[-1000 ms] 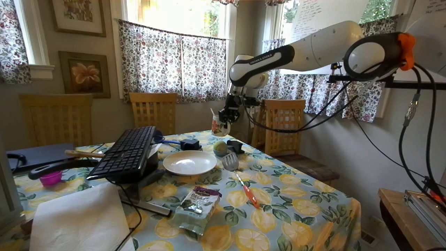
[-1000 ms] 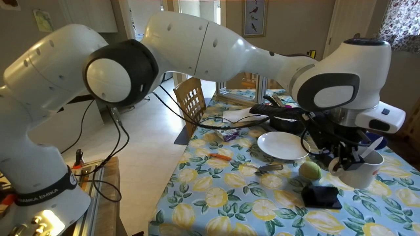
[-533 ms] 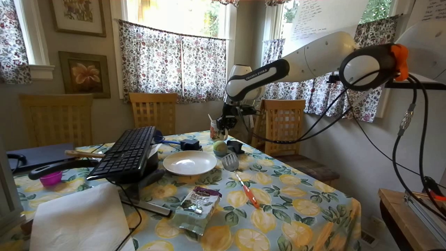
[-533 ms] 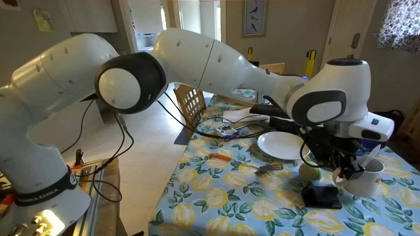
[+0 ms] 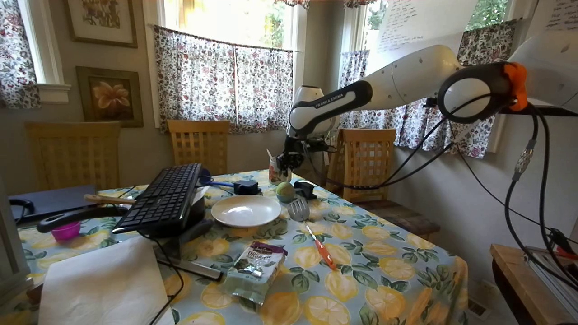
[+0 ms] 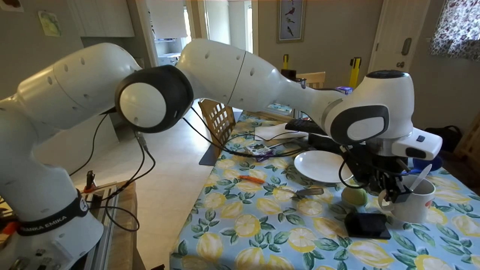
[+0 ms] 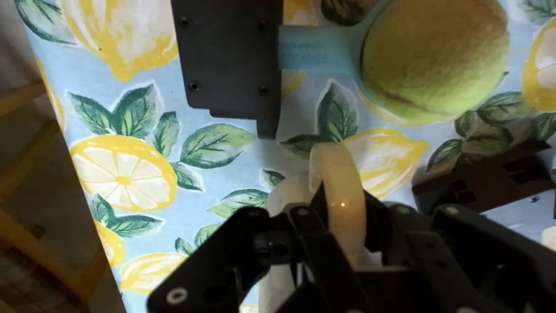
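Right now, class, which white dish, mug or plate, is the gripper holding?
The mug: the gripper holds it by its handle, while the plate lies flat on the tablecloth, untouched.

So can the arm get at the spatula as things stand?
Probably not: the jaws are closed on the handle of the mug. Otherwise the spatula looks reachable, lying on the cloth with nothing on top.
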Robot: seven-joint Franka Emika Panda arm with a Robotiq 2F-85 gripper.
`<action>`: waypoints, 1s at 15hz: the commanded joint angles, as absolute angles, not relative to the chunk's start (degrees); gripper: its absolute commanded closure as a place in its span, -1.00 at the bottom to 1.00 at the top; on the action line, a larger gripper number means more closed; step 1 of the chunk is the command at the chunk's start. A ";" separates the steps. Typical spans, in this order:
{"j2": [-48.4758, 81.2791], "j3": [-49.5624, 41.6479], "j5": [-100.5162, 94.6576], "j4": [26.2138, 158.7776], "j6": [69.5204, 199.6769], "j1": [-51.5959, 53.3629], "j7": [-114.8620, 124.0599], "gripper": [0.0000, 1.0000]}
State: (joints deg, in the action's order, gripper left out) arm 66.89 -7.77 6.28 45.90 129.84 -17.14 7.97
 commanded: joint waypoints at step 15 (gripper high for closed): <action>73.35 -5.25 6.86 34.38 121.24 -18.15 9.97 0.59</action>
